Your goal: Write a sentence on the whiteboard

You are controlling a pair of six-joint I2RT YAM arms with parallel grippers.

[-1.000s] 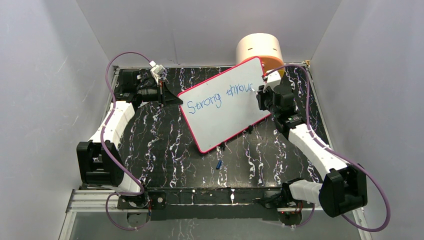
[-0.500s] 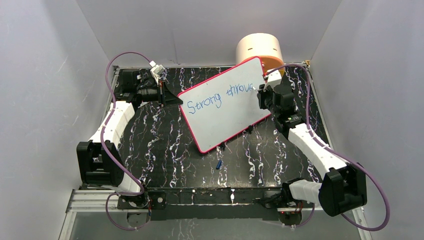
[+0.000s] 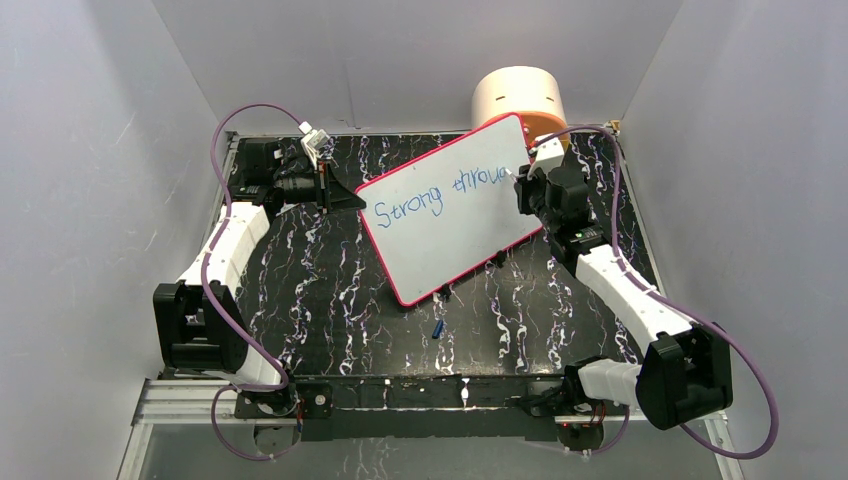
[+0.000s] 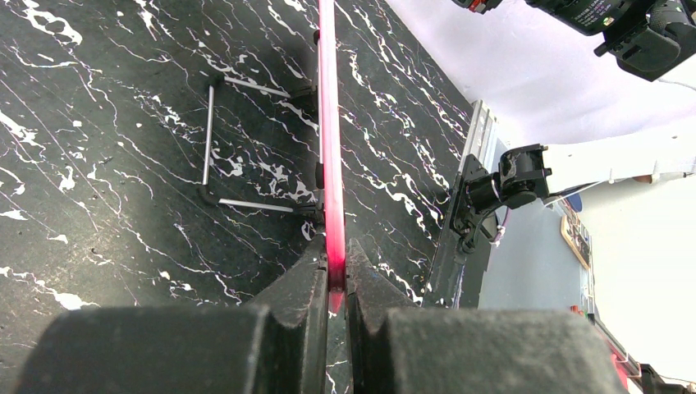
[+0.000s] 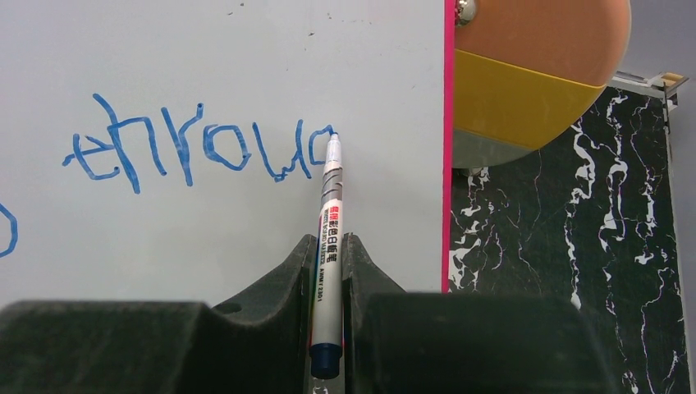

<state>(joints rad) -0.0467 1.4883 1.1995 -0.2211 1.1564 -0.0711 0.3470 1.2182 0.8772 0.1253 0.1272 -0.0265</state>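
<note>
The whiteboard (image 3: 450, 225), white with a pink-red frame, stands tilted on a wire stand mid-table. Blue lettering, the sentence (image 3: 440, 195), reads "Strong throu" plus a rounded stroke. My left gripper (image 3: 338, 197) is shut on the board's left edge; the left wrist view shows the pink frame (image 4: 331, 164) pinched between its fingers (image 4: 304, 287). My right gripper (image 3: 522, 185) is shut on a white marker (image 5: 328, 246) with a blue end. The marker tip (image 5: 333, 141) rests at the last rounded stroke of the lettering (image 5: 197, 152), near the board's right edge (image 5: 448, 123).
A cream cylinder with an orange-yellow base (image 3: 520, 100) stands behind the board's top right corner, close to the right gripper (image 5: 533, 74). A small blue marker cap (image 3: 438, 328) lies on the black marbled table (image 3: 330, 300) in front of the board. The wire stand (image 4: 246, 144) sits behind the board.
The right gripper and marker have shifted slightly up and right along the line's end, where the last rounded stroke has appeared. The left arm and the board have not moved.
</note>
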